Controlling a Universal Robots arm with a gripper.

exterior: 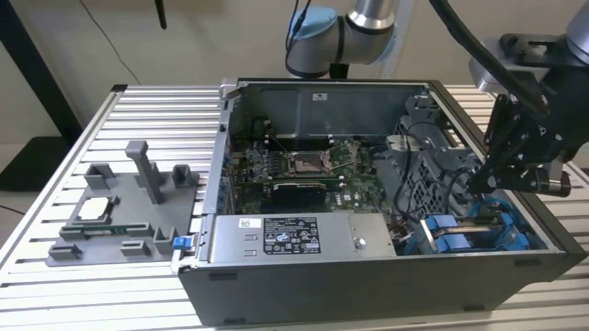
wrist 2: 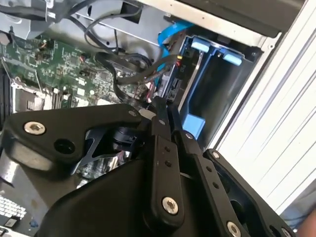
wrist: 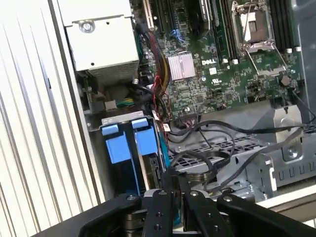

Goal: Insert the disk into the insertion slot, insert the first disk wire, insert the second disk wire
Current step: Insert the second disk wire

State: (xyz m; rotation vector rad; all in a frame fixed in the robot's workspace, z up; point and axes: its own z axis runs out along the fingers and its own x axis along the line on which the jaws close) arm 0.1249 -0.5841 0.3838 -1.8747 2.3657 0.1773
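Slatted metal table w/ open PC case. Disk edge-on in blue carrier, corner bay, mostly hidden. Claw fingers together above it, among black cables; grip contents unclear.

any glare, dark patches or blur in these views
Exterior view: even light, but the end effector reads as a dark mass against the open computer case. Second wrist view: the slatted table is washed out bright and the black fingers up close look soft. First wrist view: the motherboard is sharp, the drive bay beside the blue carrier sits in shadow.
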